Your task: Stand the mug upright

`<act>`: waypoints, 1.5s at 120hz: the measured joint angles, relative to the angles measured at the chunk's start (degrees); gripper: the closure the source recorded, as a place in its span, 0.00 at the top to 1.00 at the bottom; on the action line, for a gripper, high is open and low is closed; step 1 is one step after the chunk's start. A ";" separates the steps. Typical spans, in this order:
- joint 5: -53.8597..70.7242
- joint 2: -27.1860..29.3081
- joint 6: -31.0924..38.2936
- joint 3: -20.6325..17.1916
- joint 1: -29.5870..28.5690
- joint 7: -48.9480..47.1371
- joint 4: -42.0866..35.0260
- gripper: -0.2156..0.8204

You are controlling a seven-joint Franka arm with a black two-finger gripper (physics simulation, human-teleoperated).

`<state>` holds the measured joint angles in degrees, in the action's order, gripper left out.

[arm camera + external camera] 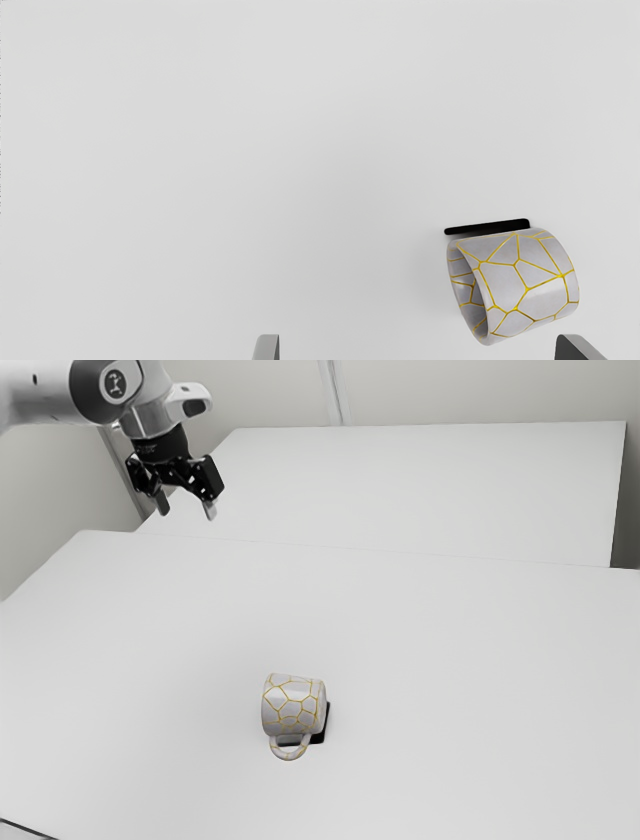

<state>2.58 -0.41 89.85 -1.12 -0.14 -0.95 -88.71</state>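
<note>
A black two-finger gripper [187, 512] hangs empty above a white table [450, 640], its fingers spread wide. Below and well apart from it, a white mug [293, 705] veined in gold lies on its side, nearer the line of one finger than the other in the wrist view, its open mouth facing the other finger's side. Beside the mug, also below the gripper, sits a flat black piece [487, 228], partly hidden by the mug.
</note>
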 joint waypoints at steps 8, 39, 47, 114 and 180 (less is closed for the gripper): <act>0.10 0.23 -0.05 0.05 0.41 -0.17 0.00 0.79; -0.16 1.38 -0.61 0.23 1.97 -0.60 -1.60 0.79; -1.15 2.37 -0.46 0.12 2.00 -0.70 -3.46 0.79; -14.62 9.19 10.99 -0.11 -3.53 0.82 -28.53 0.79; -36.86 10.68 28.15 -0.11 -5.52 17.79 -48.43 0.79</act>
<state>-34.28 10.27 118.00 -1.23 -5.66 16.84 -137.14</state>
